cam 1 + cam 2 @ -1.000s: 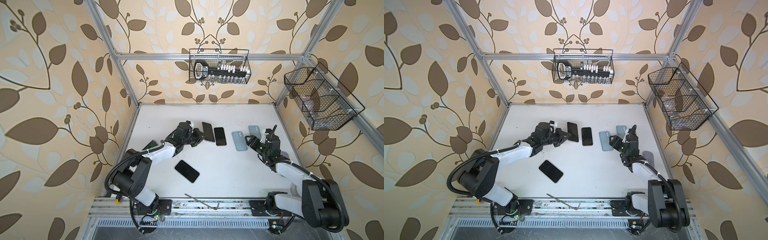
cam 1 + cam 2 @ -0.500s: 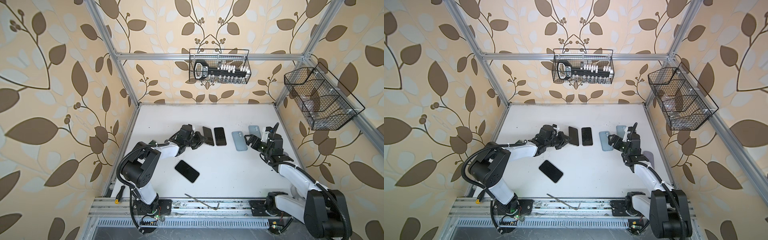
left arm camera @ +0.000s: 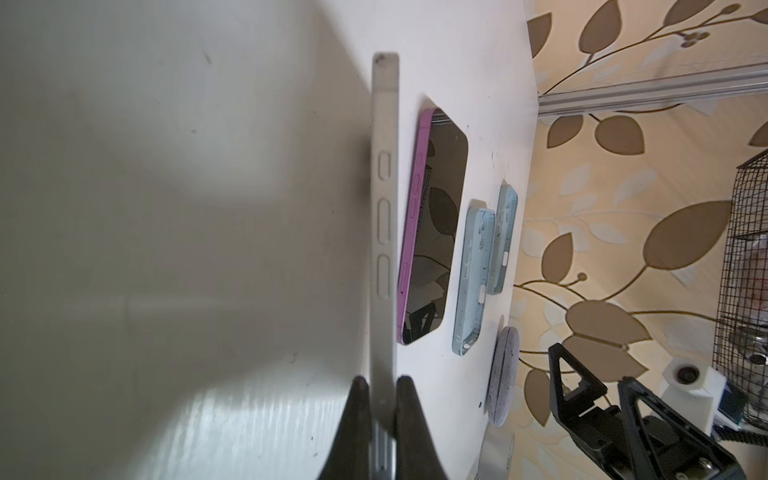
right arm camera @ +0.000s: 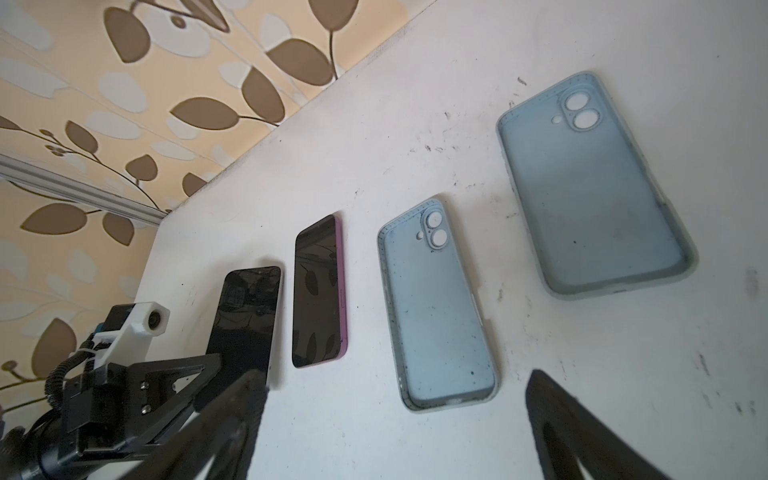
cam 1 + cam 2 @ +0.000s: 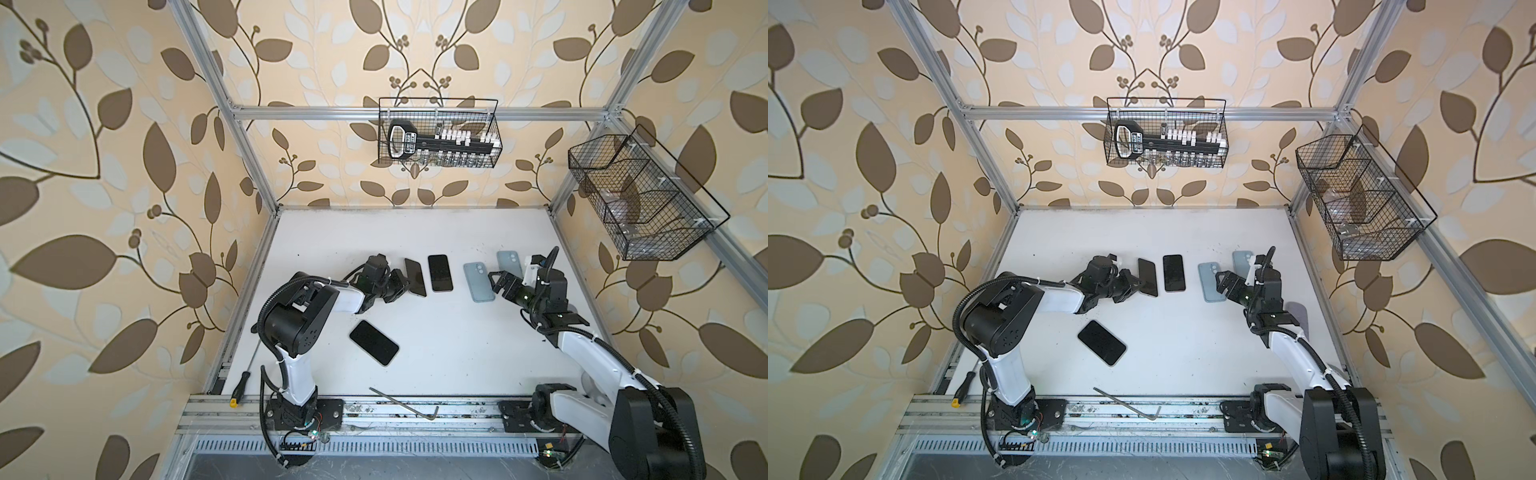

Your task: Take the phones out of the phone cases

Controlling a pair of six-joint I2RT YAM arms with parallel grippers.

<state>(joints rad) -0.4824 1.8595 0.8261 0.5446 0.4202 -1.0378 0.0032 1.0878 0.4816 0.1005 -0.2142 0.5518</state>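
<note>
My left gripper (image 5: 400,283) (image 3: 382,384) is shut on the near end of a silver-edged phone (image 5: 415,277) (image 3: 384,208). The phone is tipped up on its long side, with its side buttons facing the wrist camera. A purple phone (image 5: 439,273) (image 4: 318,291) lies flat beside it. Right of that lie two empty blue phone cases, one (image 5: 478,281) (image 4: 438,307) nearer the middle, one (image 5: 509,264) (image 4: 590,187) farther right. My right gripper (image 5: 497,284) (image 4: 397,380) is open wide just above the table at the nearer case's end, holding nothing.
A black phone (image 5: 374,343) lies at an angle toward the front. A grey oval pad (image 5: 1298,316) sits under the right arm. An Allen key (image 5: 403,405) and a screwdriver (image 5: 240,386) rest at the front rail. Wire baskets (image 5: 438,133) (image 5: 640,199) hang on the back and right walls.
The left arm's elbow has swung forward and the held phone has tipped up onto its side. The right gripper's jaws have stayed open beside the blue case.
</note>
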